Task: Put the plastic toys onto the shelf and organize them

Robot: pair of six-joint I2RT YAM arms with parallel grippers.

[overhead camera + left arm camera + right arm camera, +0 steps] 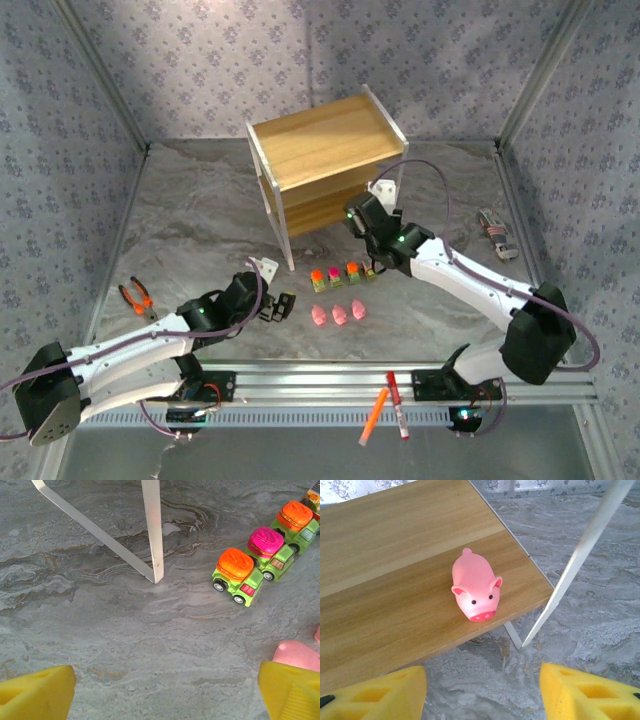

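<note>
One toy shelved: pink pig (474, 587) stands free near the front corner of the shelf (395, 605), on what looks like its lower board, snout toward the edge.
Right gripper (482, 690): just off that edge, facing the snout, fingers apart, nothing between them.
Floor toys: three pigs (339, 314) in a row on the table (200, 220); four trucks (334, 272) in a row just beyond, toward the shelf.
Left gripper (165, 690): fingers apart, empty; one pig just beside its right fingertip, trucks ahead-right, long axes slanting.
Nearer arm: likely left, for the pigs.
</note>
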